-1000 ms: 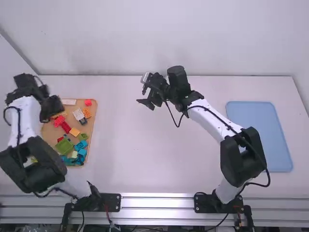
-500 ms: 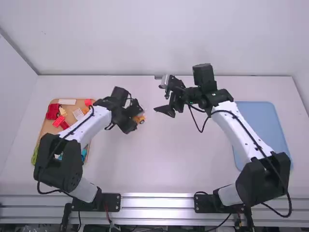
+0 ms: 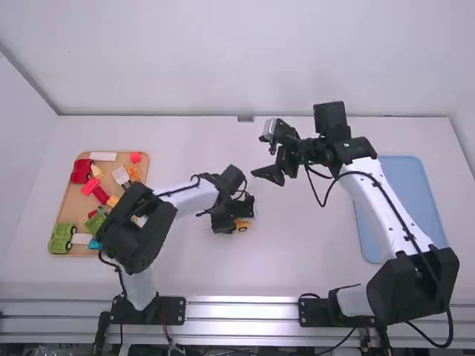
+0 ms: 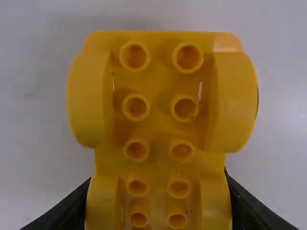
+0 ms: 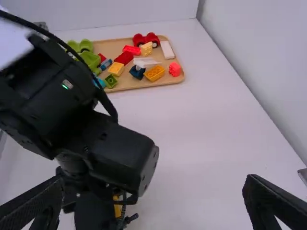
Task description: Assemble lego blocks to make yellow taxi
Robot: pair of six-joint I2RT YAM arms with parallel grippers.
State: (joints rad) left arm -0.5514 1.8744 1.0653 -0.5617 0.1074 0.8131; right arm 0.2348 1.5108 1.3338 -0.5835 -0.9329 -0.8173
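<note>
The left gripper pinches the yellow wheeled lego base by its sides, mid-table. Stiff, light plastic, it should tolerate firm pressure, though smooth flanks may slip. The right gripper's fingers stand wide apart, empty.

a robotics lab: two arms on a metal rail

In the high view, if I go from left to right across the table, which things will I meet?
Wooden tray with toy blocks → yellow wheeled block held in the left gripper → right gripper → blue mat.
</note>
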